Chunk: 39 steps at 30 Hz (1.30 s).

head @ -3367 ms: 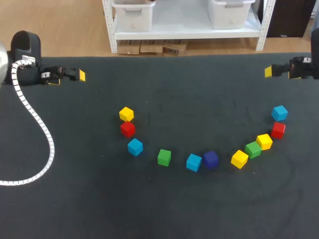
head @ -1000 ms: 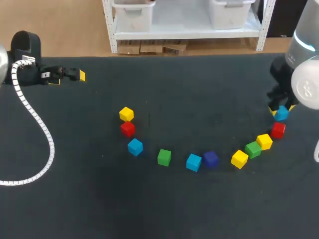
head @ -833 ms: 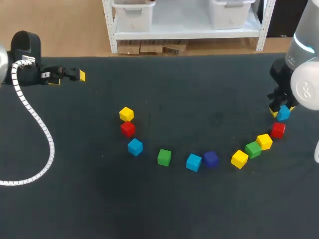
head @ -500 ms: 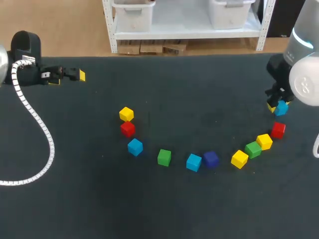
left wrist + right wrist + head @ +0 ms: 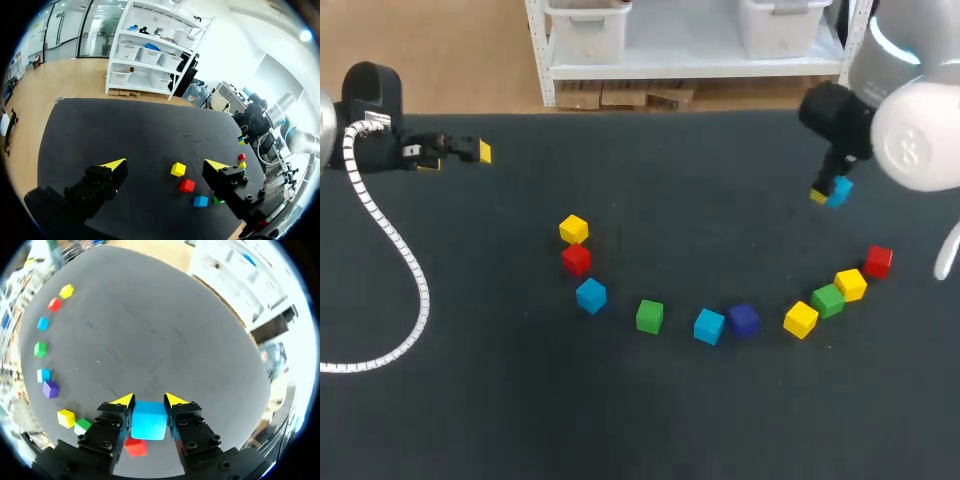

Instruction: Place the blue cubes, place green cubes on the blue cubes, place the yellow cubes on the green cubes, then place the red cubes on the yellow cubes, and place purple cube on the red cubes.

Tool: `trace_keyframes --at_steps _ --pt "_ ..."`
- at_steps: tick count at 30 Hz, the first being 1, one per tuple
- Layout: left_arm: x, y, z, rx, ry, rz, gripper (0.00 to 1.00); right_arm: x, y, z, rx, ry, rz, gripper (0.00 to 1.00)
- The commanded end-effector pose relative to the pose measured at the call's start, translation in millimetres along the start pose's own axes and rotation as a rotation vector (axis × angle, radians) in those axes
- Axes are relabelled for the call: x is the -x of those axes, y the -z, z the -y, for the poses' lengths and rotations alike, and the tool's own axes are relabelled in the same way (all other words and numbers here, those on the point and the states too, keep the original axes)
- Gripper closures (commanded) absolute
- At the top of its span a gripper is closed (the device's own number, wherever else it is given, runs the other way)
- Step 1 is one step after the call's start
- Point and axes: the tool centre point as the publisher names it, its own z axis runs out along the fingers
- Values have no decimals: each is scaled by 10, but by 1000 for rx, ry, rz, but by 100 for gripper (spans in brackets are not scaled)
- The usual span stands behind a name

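My right gripper (image 5: 828, 192) is shut on a blue cube (image 5: 839, 190), held above the table at the back right; in the right wrist view the blue cube (image 5: 149, 421) sits between both fingers. On the table runs a curved row of cubes: yellow (image 5: 573, 229), red (image 5: 576, 259), blue (image 5: 591, 295), green (image 5: 649, 316), blue (image 5: 709, 326), purple (image 5: 743, 320), yellow (image 5: 801, 319), green (image 5: 828, 300), yellow (image 5: 850, 284) and red (image 5: 878, 261). My left gripper (image 5: 470, 152) stands open and empty at the far left, well away from the cubes (image 5: 177, 169).
A white corrugated cable (image 5: 390, 240) trails from my left arm across the table's left side. The black table top (image 5: 700, 200) lies bare behind the row of cubes and in front of it.
My right gripper closed on the blue cube at the far right end of the row, lifted it and carried it left and toward the back. The left arm has not moved.
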Motion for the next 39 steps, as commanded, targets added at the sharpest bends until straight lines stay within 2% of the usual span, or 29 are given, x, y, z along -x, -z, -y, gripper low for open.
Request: trace_keyframes --at_steps 1,6,10,16,20,29,39 --pt "-15 2 -16 -8 -2 6 0 187 -51 -183 -26 291 -9 100" --pt "-15 2 -16 -8 -2 6 0 316 -120 -391 -16 467 -6 100" --pt "-15 2 -16 -8 -2 6 0 382 -124 -562 37 598 1 100" --pt "-15 2 -16 -8 -2 6 0 440 -82 -801 113 732 9 100" --pt "-15 2 -16 -8 -2 6 0 476 -95 -920 150 759 5 100" --pt "-15 2 -16 -8 -2 6 0 514 -206 -1004 187 747 -18 100" --pt "-15 2 -16 -8 -2 6 0 554 -306 -1046 178 746 -33 90"
